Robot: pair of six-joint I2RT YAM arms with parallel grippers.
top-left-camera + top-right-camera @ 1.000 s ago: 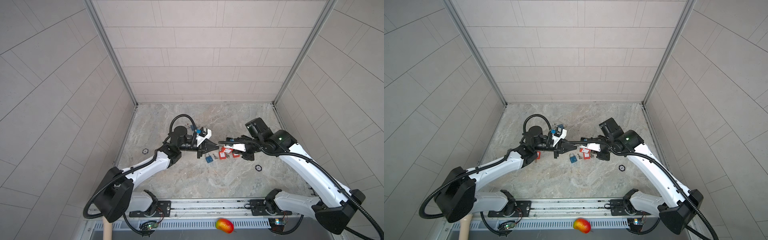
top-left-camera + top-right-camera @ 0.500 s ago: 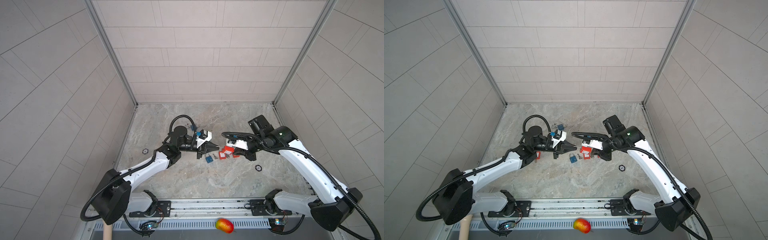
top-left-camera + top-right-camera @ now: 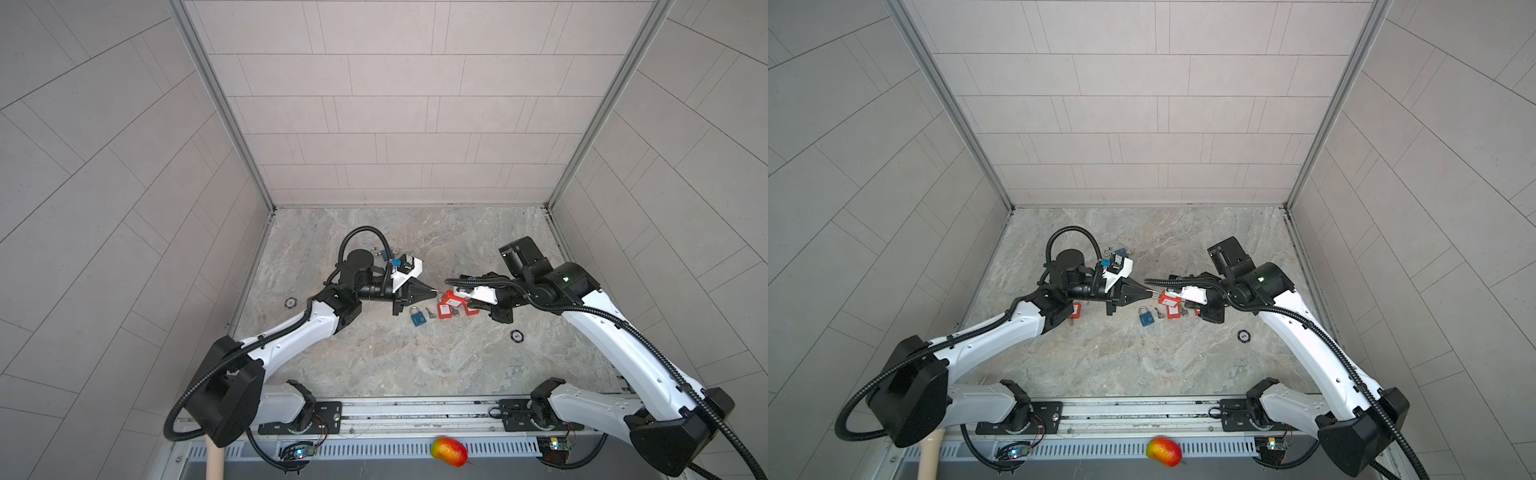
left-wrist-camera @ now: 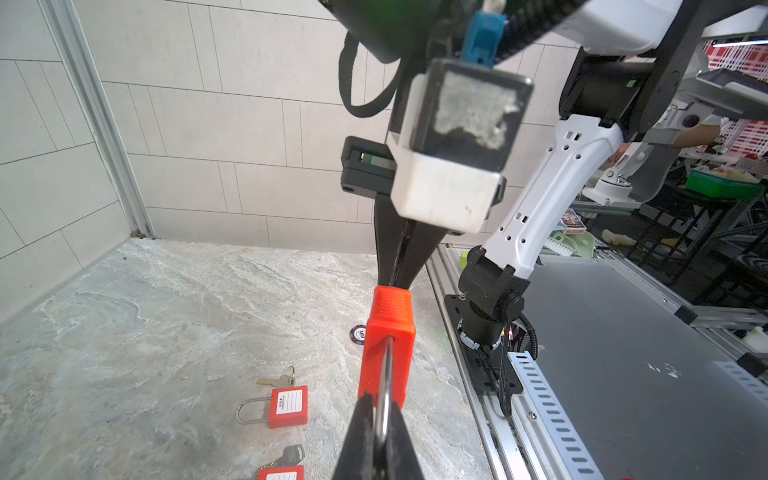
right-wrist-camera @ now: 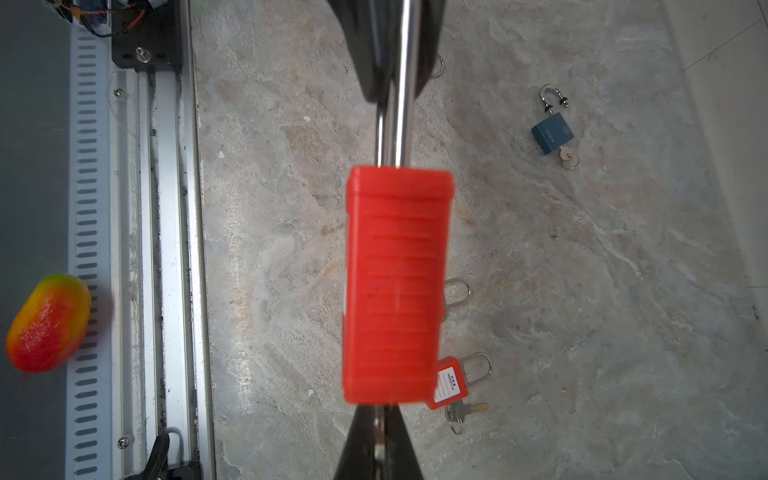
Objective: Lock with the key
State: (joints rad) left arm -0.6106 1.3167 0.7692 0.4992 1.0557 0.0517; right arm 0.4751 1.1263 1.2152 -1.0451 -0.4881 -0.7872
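A red padlock [image 5: 397, 282] hangs in the air between my two grippers, also seen in both top views [image 3: 448, 296] [image 3: 1168, 297]. My left gripper [image 4: 380, 409] is shut on its steel shackle [image 4: 385, 374]. My right gripper [image 5: 377, 415] is shut at the underside of the body. A sliver of silver metal shows between its fingers; this is the key [image 5: 378, 426], and the rest of it is hidden. In the left wrist view the right gripper's black fingers [image 4: 395, 257] meet the far end of the lock.
On the marble floor lie a blue padlock [image 3: 417, 316], red padlocks with keys [image 4: 289, 405] [image 5: 451, 384], and an open blue padlock with a key [image 5: 552, 133] further back. Two small discs [image 3: 516, 334] [image 3: 291, 302] lie nearby. A mango [image 3: 449, 451] sits on the front rail.
The right gripper has closed the last bit at the lock's underside and its wrist and arm have shifted slightly. The left gripper holds the shackle in the same place.
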